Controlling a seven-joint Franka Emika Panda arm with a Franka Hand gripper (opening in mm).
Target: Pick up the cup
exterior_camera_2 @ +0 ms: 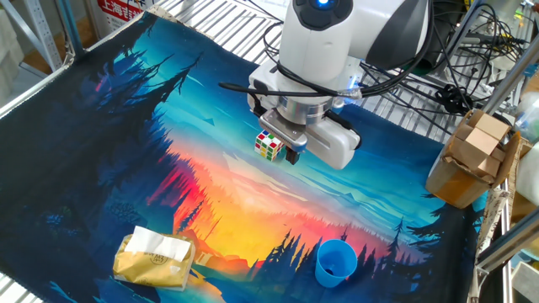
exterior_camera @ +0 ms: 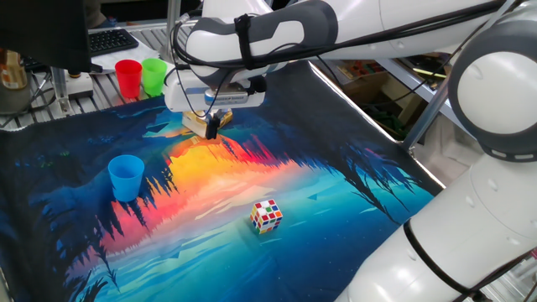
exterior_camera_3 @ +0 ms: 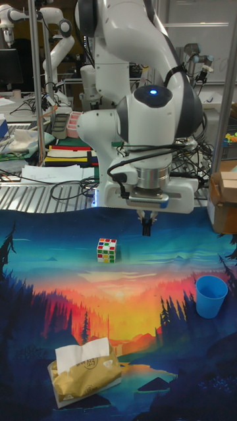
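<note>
Tall fixed view shows the matter most plainly: the fingers [exterior_camera_3: 146, 227] hang above the table [exterior_camera_3: 39, 276], drawn together into one dark point with no gap between them and nothing held, while the cup [exterior_camera_3: 210, 296] stands upright on the printed cloth, lower in the picture and off to the right of them, well apart. Taking the cup as the landmark, the puzzle cube [exterior_camera_3: 106, 250] lies beyond the fingers on the far side from it, and the tissue pack [exterior_camera_3: 84, 375] sits well off on that same side, nearer the camera. Seen from one fixed view, the cup [exterior_camera: 126, 178] is left of and nearer than the fingers [exterior_camera: 212, 126], with open cloth between them; the red cup [exterior_camera: 128, 78] and green cup [exterior_camera: 154, 75] stand behind it, off the cloth's edge. The other fixed view looks down into the cup [exterior_camera_2: 336, 262], its mouth facing up and its long axis vertical. By my judgement the coming move turns on crossing sideways to the cup, parting the fingers, then descending over its rim.
</note>
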